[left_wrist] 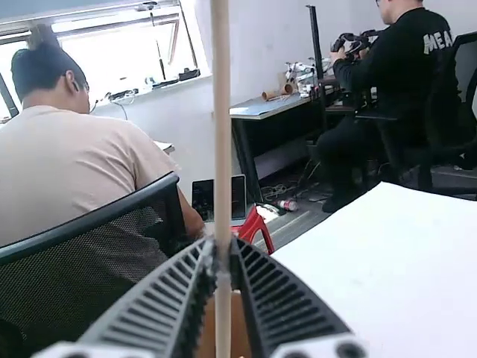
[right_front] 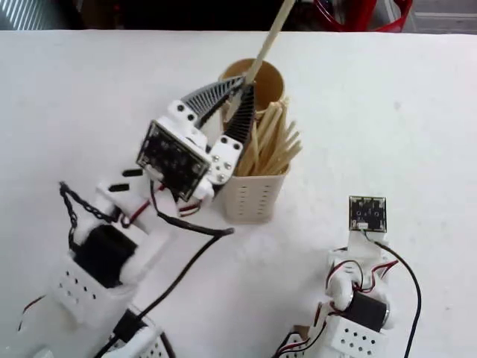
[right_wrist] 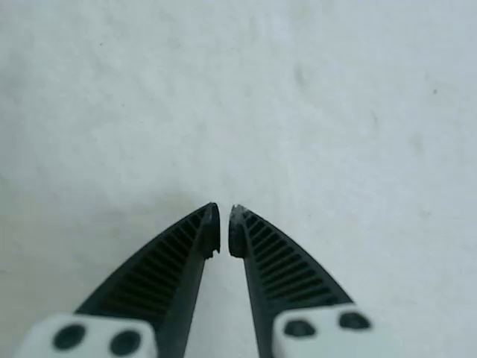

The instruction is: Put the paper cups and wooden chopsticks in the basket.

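On the left of the counter (right_front: pixel 45 97): bare white surface out to the far edge, ample room. Nearer, at lower left, the left arm (right_front: pixel 104 253), angled toward the centre. Left jaws clenched on a single wooden chopstick (right_front: pixel 270 37): pale, straight and slim, tilted away past the counter's far edge in the high view, upright between the ribbed dark fingers (left_wrist: pixel 276 298) in the left wrist view. Lower end hidden behind the jaws, just over the basket (right_front: pixel 253 195).

In the centre, that basket: cream, with small slots in its wall, standing upright. Inside, a bundle of chopsticks (right_front: pixel 274 145) leaning fanned toward the right, and a brown paper cup (right_front: pixel 272 78) upright at the far end, mouth open, touching the bundle.

To the right, more bare counter out to the edge. At lower right, the right arm (right_front: pixel 358 298), well apart from the basket. Right jaws closed to a thin slit over bare counter, grasping nothing.
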### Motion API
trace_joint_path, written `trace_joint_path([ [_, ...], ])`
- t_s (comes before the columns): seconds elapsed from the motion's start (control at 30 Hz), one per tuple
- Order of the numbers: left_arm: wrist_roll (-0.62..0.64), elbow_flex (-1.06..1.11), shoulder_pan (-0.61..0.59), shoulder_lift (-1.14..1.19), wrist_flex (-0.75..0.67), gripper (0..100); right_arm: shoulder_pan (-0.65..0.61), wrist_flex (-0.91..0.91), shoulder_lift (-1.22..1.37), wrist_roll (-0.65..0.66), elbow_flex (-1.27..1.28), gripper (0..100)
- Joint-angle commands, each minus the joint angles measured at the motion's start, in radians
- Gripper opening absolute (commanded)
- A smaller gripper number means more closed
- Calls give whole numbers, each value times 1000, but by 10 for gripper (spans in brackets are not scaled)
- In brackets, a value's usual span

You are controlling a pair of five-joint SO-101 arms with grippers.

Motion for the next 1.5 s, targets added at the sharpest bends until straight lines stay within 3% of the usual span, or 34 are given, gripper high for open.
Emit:
trace_joint_path([
  [0.0,-6,72,22,-16,-110,24,10,-10,-10,-6,9,36],
  [0.33,68,227,21,-16,-226,28,10,-10,-10,-6,9,36],
  [0.63,101,247,21,-16,-224,29,10,-10,-10,-6,9,36],
  [0.8,163,244,19,-16,-221,106,10,-10,-10,-6,9,36],
  [1.07,167,242,4,-19,-219,98,10,-10,-10,-6,9,36],
  [1.2,173,239,-111,-25,-192,98,10,-10,-10,-6,9,36],
  [1.47,176,265,-499,22,35,98,10,-10,-10,-6,9,36],
])
